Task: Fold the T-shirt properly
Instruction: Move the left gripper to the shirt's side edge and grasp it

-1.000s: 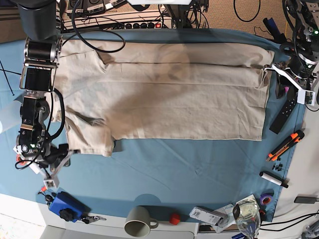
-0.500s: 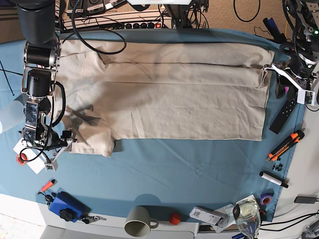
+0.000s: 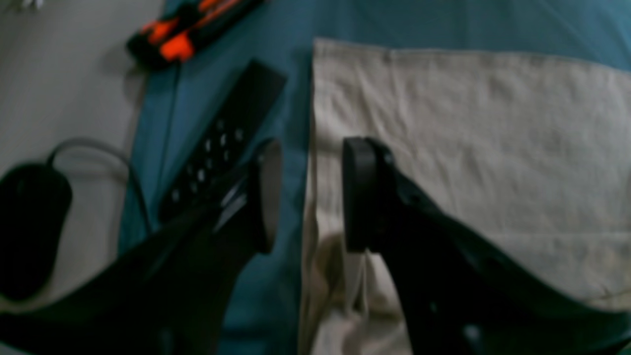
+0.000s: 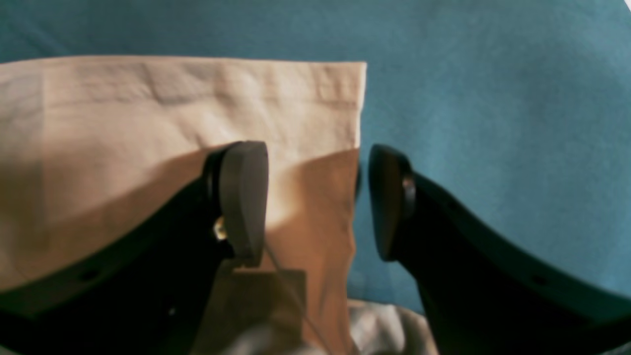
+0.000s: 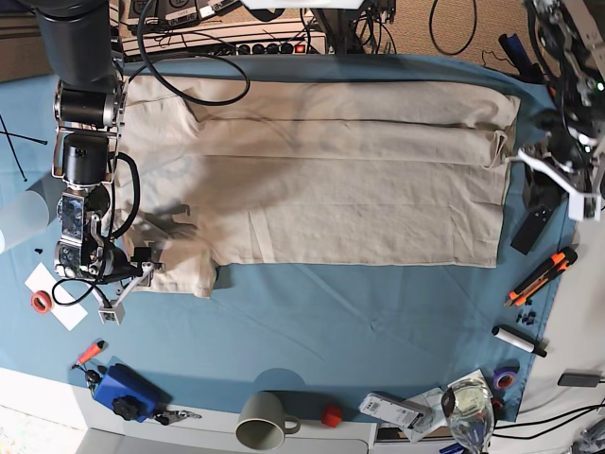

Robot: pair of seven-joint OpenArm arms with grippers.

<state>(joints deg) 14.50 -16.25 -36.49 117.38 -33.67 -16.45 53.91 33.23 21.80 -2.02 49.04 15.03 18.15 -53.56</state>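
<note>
Now both arms' jaws gape loose, 1 at each end of the long T-shirt (image 5: 321, 170), straddling its edges.

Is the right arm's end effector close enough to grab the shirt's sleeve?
Probably yes. The right end effector stands open over the edge of the T-shirt sleeve, one finger above cloth, one above the blue tablecloth. Nothing blocks it.
</note>
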